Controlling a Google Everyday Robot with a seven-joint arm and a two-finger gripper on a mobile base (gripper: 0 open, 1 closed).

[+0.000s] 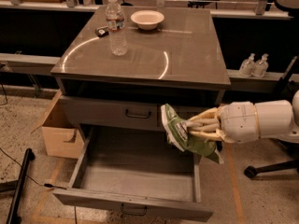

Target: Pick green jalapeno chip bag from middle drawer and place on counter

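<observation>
My gripper (192,129) is shut on the green jalapeno chip bag (180,135), a crinkled green and white bag. It holds the bag in the air above the right side of the open middle drawer (135,171), level with the closed drawer front above it. My white arm (261,121) comes in from the right. The counter (187,55), a glossy grey-brown top with curved reflections, is above the bag and to its left.
A water bottle (116,25), a white bowl (147,19) and a small dark object (101,31) stand on the counter's back left. A cardboard box (58,129) sits on the floor left of the cabinet. Two small bottles (254,65) stand on a ledge at the right.
</observation>
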